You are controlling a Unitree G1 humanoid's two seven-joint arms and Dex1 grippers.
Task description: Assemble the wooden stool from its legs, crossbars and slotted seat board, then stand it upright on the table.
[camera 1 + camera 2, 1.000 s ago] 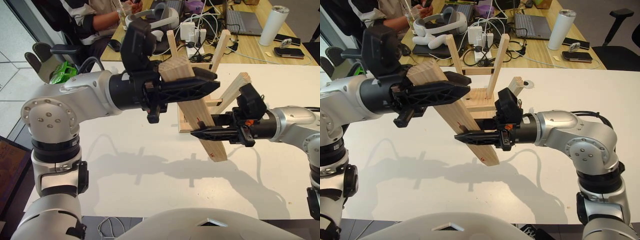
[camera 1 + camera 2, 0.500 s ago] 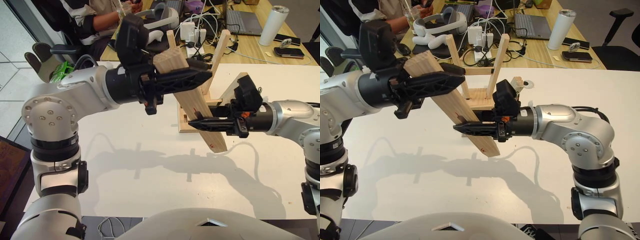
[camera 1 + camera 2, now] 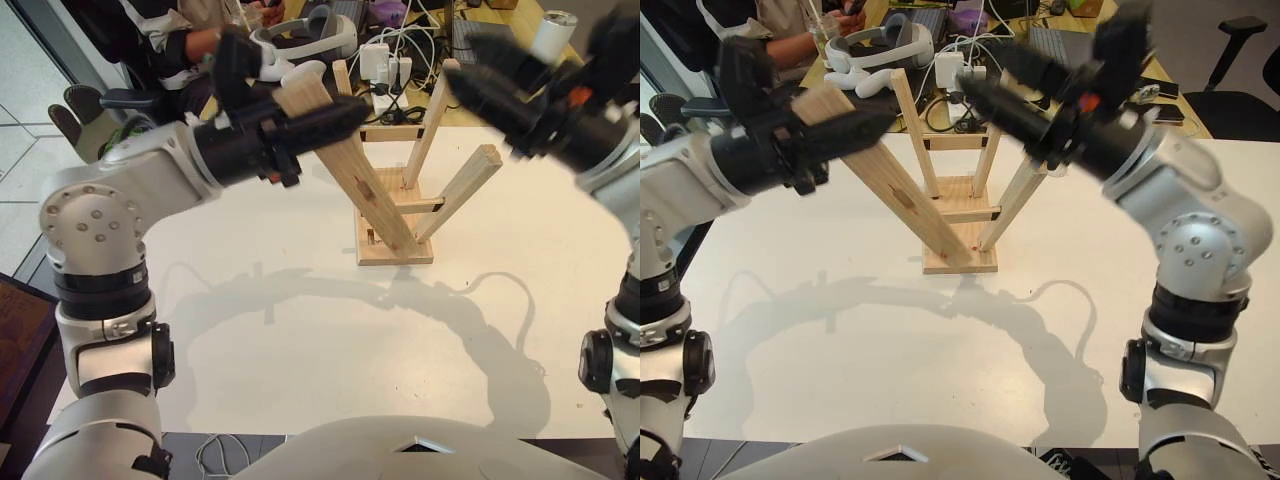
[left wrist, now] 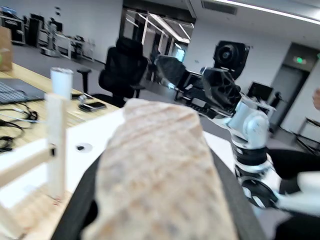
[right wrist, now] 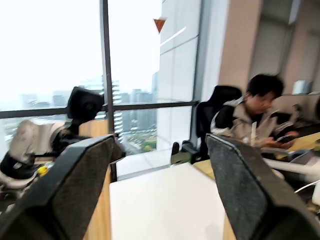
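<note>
Pale wooden stool leg, slanted: clamped top end in left pincer; held right pincer wide open, empty, apart, above white bench.

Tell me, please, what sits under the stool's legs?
The seat board lies flat on the table, the legs rising from it. Its underside is hidden.
</note>
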